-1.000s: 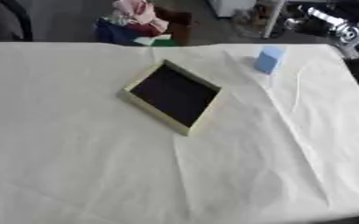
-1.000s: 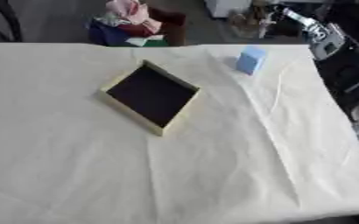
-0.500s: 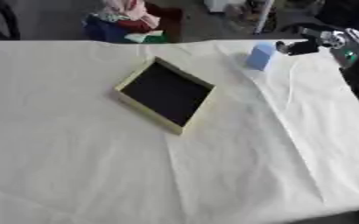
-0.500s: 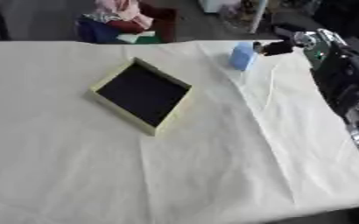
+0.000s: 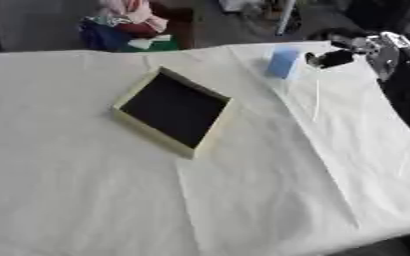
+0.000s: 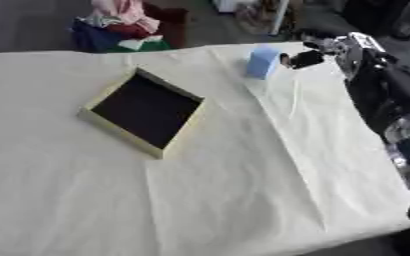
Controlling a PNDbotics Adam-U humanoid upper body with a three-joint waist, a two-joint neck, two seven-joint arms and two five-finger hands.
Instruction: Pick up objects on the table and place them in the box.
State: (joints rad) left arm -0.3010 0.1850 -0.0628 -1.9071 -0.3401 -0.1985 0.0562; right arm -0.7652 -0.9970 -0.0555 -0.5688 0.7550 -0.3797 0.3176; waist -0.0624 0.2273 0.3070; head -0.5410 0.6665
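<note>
My right hand (image 6: 318,50) is at the far right of the bench (image 6: 226,200), just beside the small light-blue cube-shaped block (image 6: 263,61), which stands on the cream cloth near the far edge. The hand holds nothing; whether a dark fingertip already touches the block, I cannot tell, but the fingers are spread. The shallow square box with pale wooden walls and a black floor (image 6: 144,111) lies well apart, toward the middle of the bench, and is empty.

Hazards, as I judge them:
- The block is about as wide as it is tall. A sideways nudge from my fingers can push it off the far edge.
- The cloth is creased; a dragged block can catch on a fold.
- The box lies askew, so a release over a corner can leave the block on the rim.

My left hand is in neither view. My right forearm is cut off at the right border.
</note>
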